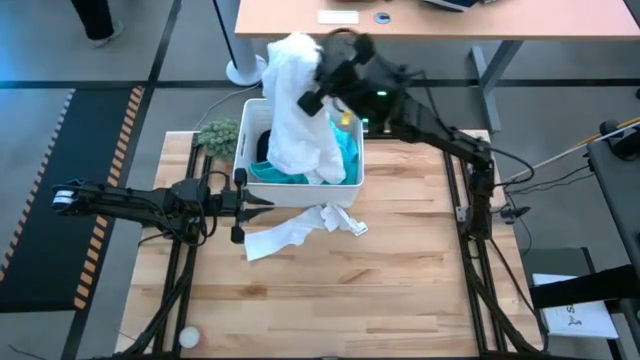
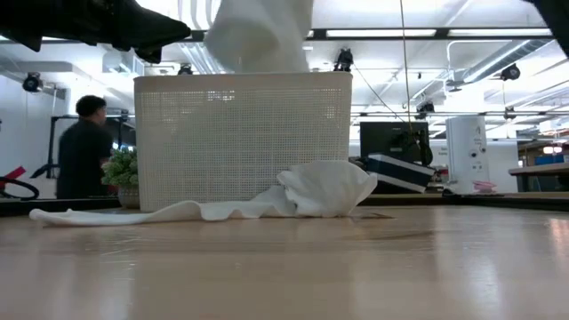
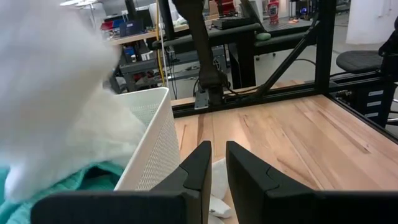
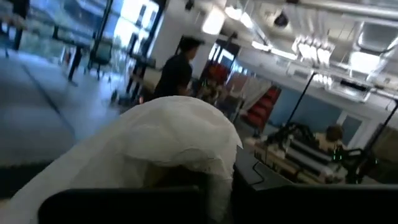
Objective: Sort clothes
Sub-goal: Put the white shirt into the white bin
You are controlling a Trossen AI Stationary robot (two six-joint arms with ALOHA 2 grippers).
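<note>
A white bin (image 1: 352, 172) stands at the table's far middle. In it lie a teal piece (image 1: 345, 150) and a dark piece (image 1: 262, 146). My right gripper (image 1: 322, 88) is above the bin's far side, shut on a big white garment (image 1: 300, 110), which also shows in the low view (image 2: 262, 36). A smaller white cloth (image 1: 298, 232) lies flat on the table just before the bin. My left gripper (image 3: 217, 168) is level at the bin's near left corner, empty, with only a narrow gap between its fingers. My right gripper holds the big white garment by a bunched upper part (image 4: 180, 143), coming from the table's far right side. The cloth drapes over the fingers and hides the place of contact. The garment hangs slack below the gripper, its lower end (image 1: 325, 165) down in the bin.
A small green plant (image 1: 218, 135) stands left of the bin. A small white ball (image 1: 188, 338) lies near the table's front left corner. A person (image 2: 84, 147) stands in the room behind. Bare wood lies in front and to the right.
</note>
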